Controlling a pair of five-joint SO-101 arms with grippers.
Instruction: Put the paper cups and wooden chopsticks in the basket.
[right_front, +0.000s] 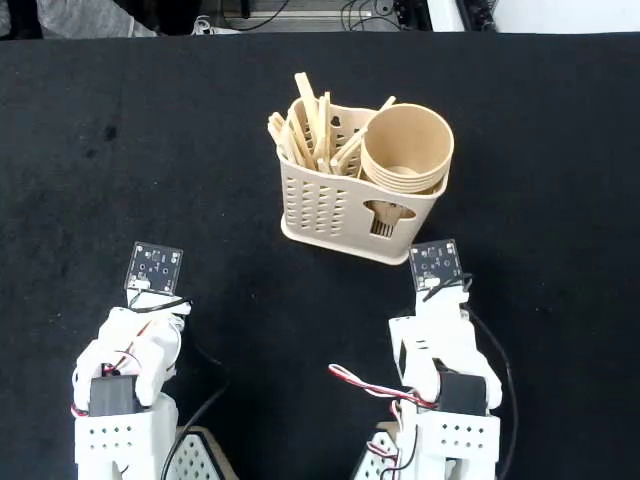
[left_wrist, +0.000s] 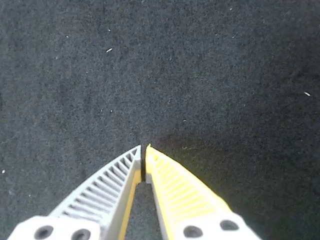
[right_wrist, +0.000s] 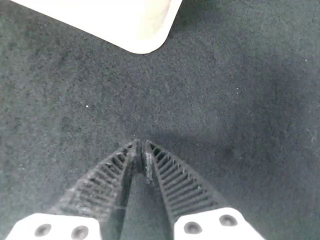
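Evidently the job looked finished: cups (right_front: 405, 150) sat nested in the basket (right_front: 330, 215) beside the chopsticks (right_front: 310, 125), which stood bunched upright. The left gripper (left_wrist: 144, 150) and right gripper (right_wrist: 140, 145) each hung closed, tips meeting, gripping nothing, over bare cloth (left_wrist: 200, 75), the right nearest the basket, likely parked clear.

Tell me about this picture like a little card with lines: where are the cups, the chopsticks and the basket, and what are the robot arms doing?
basket: upright on the black table
paper cups: stacked inside the basket, on the right arm's side
wooden chopsticks: standing in the basket beside the cups, tips poking out
left arm: over bare table, jaws shut, empty
right arm: by the basket's near corner, jaws shut, empty
task: looks finished
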